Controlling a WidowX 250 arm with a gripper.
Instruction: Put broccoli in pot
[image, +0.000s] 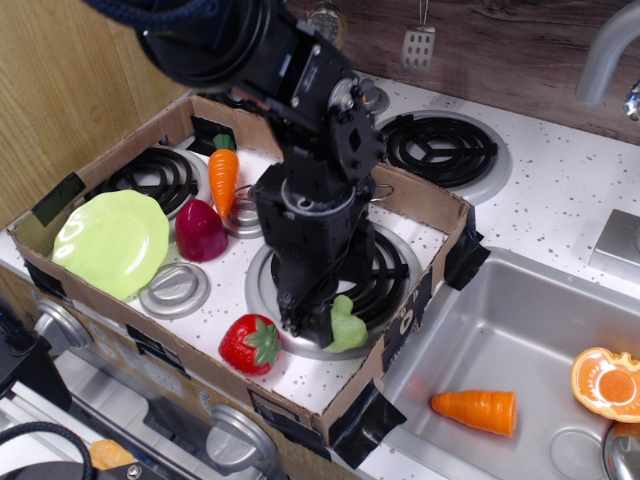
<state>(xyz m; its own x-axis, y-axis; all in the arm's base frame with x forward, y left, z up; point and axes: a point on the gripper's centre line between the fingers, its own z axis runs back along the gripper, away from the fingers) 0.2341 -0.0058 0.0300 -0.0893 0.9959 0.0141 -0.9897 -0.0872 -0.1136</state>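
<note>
The pale green broccoli (348, 325) lies on the front rim of the near right burner (385, 275), inside the cardboard box. My gripper (322, 326) points down right at the broccoli's left side and covers part of it. One black finger (305, 322) shows just left of the broccoli; the jaws look open. The steel pot is almost wholly hidden behind my arm; only a thin wire handle (380, 189) shows at the box's back wall.
In the cardboard box (385, 365) are a lime plate (110, 240), a strawberry (250, 343), a carrot (223, 175), a dark red vegetable (200, 232) and a grey lid disc (175, 290). The sink (530, 310) at right holds a carrot (475, 410) and an orange half (605, 383).
</note>
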